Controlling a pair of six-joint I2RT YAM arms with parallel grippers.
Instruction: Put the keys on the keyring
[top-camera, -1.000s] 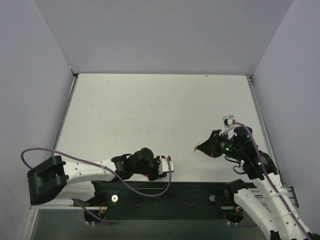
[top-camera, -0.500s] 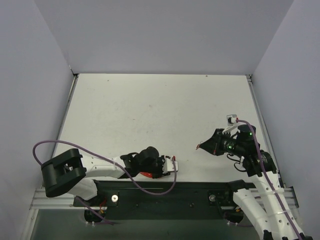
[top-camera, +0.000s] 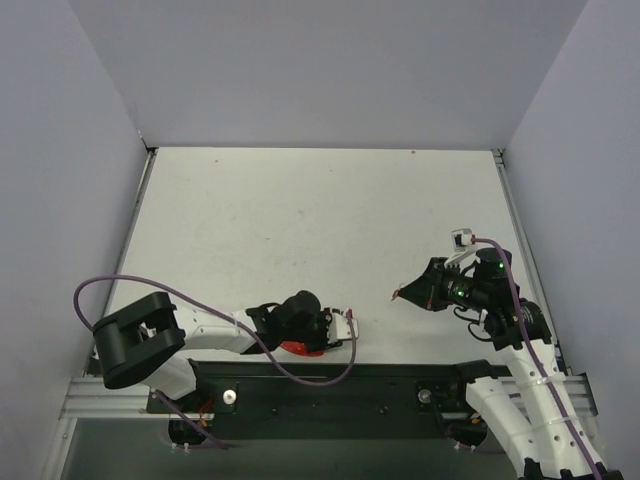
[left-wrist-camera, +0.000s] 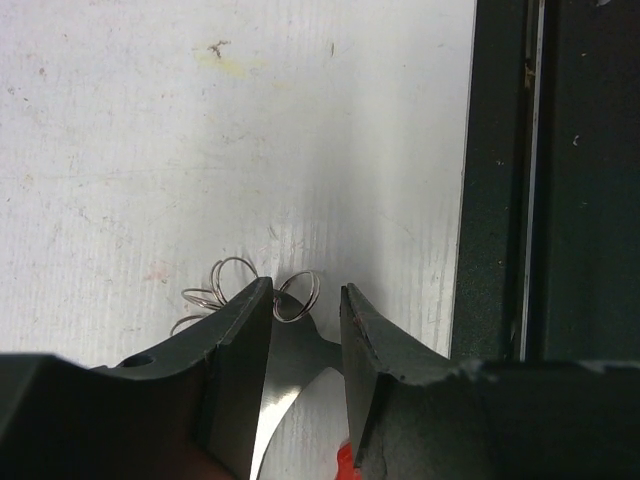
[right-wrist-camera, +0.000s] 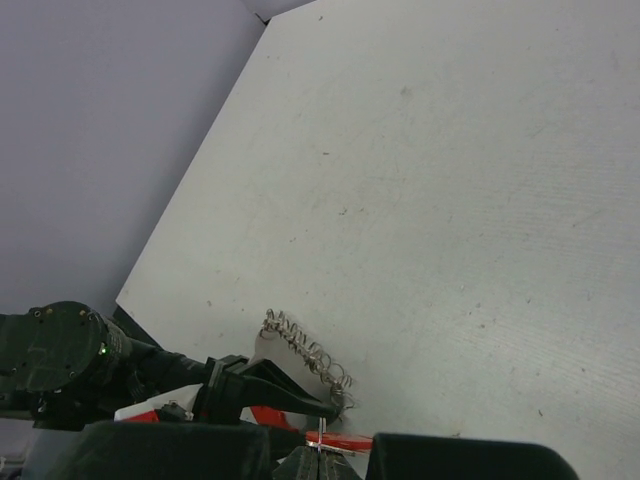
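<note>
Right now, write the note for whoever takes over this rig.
Left gripper: fingers astride the keyring at the near edge of the table; whether they grip it is unclear.
Right gripper: shut on the key, pointing toward the keyring.
Done: the key is in hand.
Left: thread the key onto the keyring.
</note>
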